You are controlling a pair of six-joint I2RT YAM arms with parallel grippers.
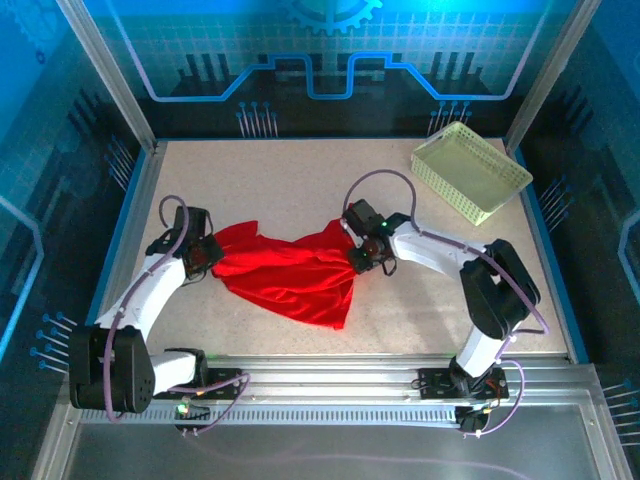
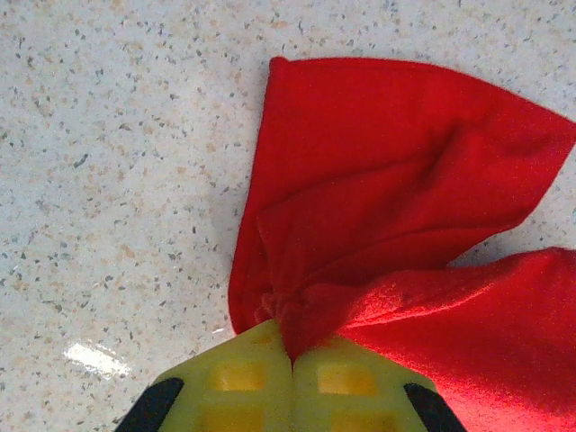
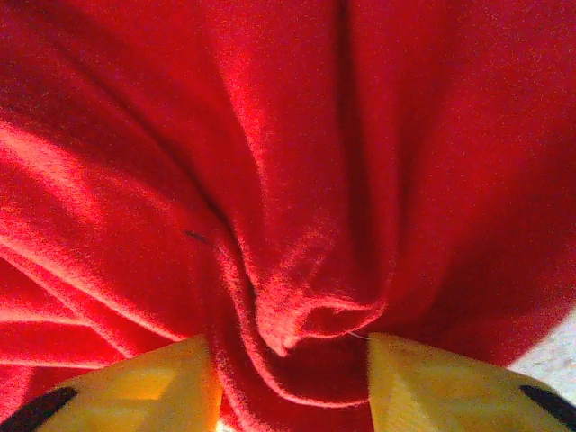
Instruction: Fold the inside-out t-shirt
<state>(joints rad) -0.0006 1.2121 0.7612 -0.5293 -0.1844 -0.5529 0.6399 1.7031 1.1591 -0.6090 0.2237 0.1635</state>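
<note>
Crumpled mid-bench [image 1: 280, 180]: red t-shirt [image 1: 290, 280], soft, limp, probably light. Pinched at a bunched edge by shut left tool [image 2: 290, 355]; straddled loosely by half-open right tool [image 3: 292, 351]. Best taken at hems or corners.

There is one bright red t-shirt [image 1: 290, 275], a single garment. There is one pale yellow-green lattice basket [image 1: 446, 189] and one speckled table [image 1: 300, 185]. The robot arms number two: the left arm [image 1: 150, 290] and the right arm [image 1: 440, 250]. There are two grippers, the left gripper [image 1: 208, 258] and the right gripper [image 1: 358, 256]. Each has two yellow fingers [image 2: 238, 382], four altogether.
</note>
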